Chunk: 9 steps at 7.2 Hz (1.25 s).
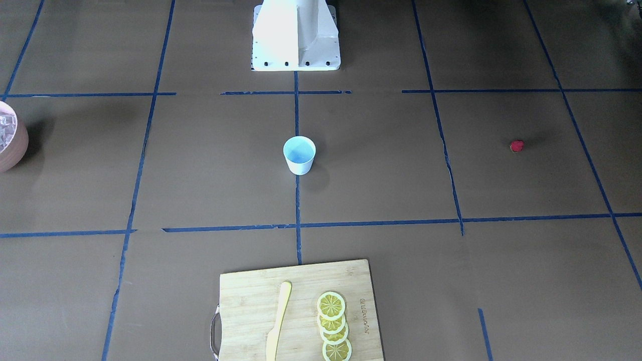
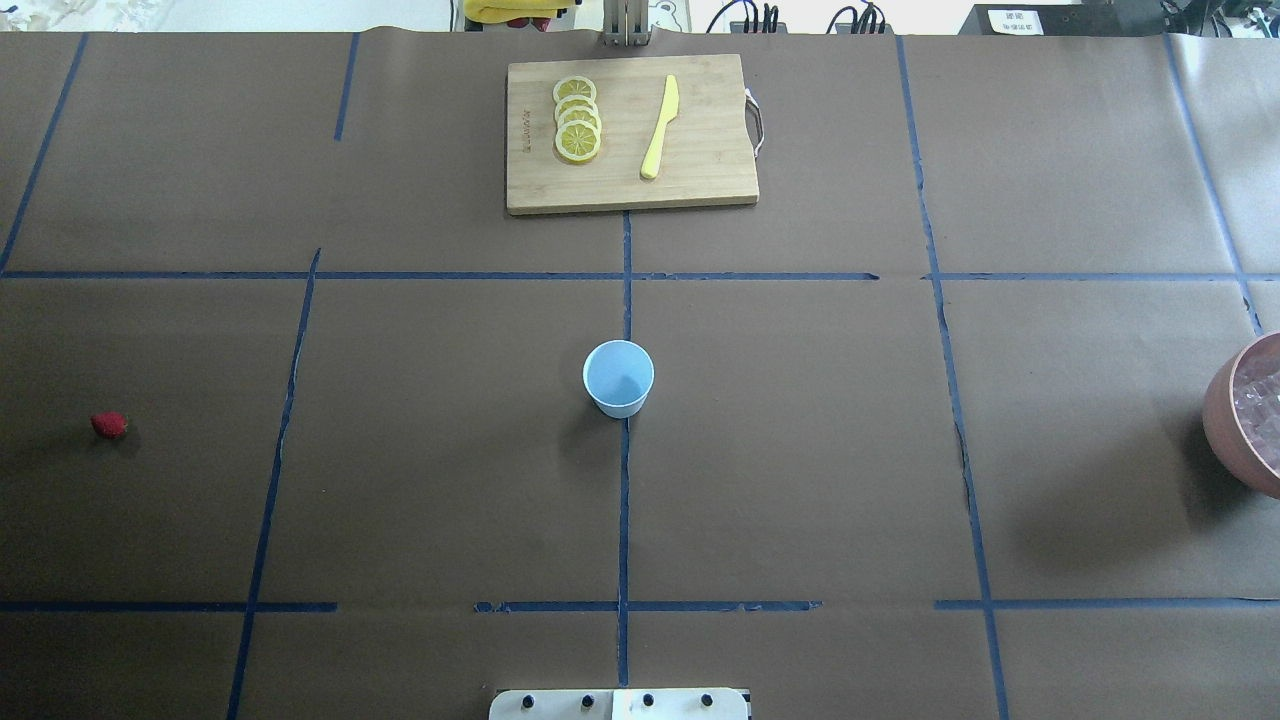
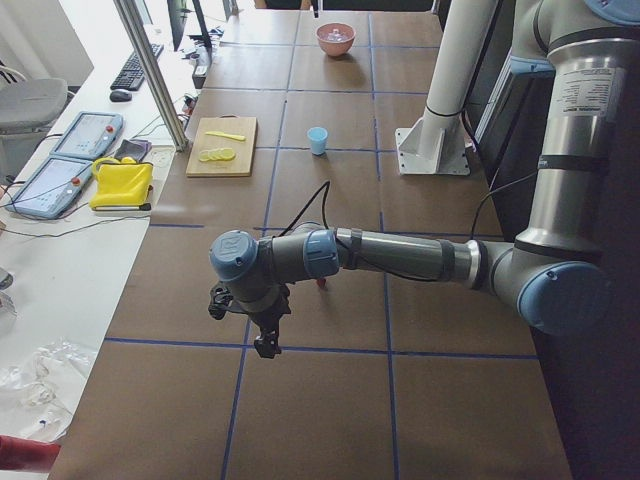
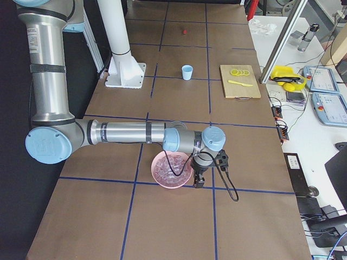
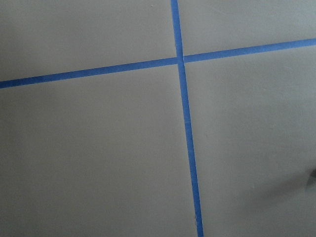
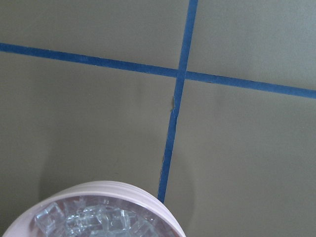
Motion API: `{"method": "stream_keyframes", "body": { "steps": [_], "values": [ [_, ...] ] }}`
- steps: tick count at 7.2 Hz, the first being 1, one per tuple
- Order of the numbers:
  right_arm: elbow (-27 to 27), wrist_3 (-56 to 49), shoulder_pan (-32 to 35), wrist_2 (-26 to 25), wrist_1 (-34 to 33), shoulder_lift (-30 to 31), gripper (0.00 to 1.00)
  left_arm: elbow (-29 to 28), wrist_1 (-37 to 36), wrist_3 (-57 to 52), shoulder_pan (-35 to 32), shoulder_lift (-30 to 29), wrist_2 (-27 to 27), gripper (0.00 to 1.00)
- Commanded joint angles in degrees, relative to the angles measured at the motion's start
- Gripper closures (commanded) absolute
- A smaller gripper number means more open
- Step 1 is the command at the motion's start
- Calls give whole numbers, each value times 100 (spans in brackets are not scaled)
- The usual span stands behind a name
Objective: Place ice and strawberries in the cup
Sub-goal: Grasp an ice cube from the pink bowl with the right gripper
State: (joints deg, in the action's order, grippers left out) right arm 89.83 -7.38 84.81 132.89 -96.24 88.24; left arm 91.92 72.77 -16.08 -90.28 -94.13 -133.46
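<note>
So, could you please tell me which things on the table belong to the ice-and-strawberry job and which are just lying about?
For the job:
- cup
- strawberry
- ice, held in the pinkish bowl

Lying about:
- cutting board
- lemon slices
- yellow knife

The table (image 2: 400,480) is covered in matt brown paper, marked off with smooth blue tape (image 2: 625,500). The cutting board (image 2: 700,150) is pale wood with visible grain, and the knife (image 2: 660,125) looks like smooth yellow plastic. The cup (image 2: 618,380) is smooth and matt. The ice (image 6: 94,219) is clear and glossy, and the pink bowl (image 6: 98,188) has a smooth rim.
</note>
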Motion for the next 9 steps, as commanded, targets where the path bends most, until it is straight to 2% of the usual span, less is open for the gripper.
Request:
{"method": "stream_keyframes", "body": {
  "steps": [1,2,6,7,8,9],
  "values": [
    [17,0,0,8,0,0,0,19,-26,61,2,-17,-5,0],
    [26,0,0,8,0,0,0,175,-9,35,-7,61,13,0],
    [79,-17,-17,324,18,9,0,220,-18,70,55,62,-13,0],
    [148,-52,-157,307,331,87,0,221,-26,70,55,70,-22,0],
    [193,130,-289,307,943,366,0,230,-18,70,55,62,-31,0],
    [393,1341,-481,272,1341,473,0,238,-17,70,64,62,-40,0]
  ]
}}
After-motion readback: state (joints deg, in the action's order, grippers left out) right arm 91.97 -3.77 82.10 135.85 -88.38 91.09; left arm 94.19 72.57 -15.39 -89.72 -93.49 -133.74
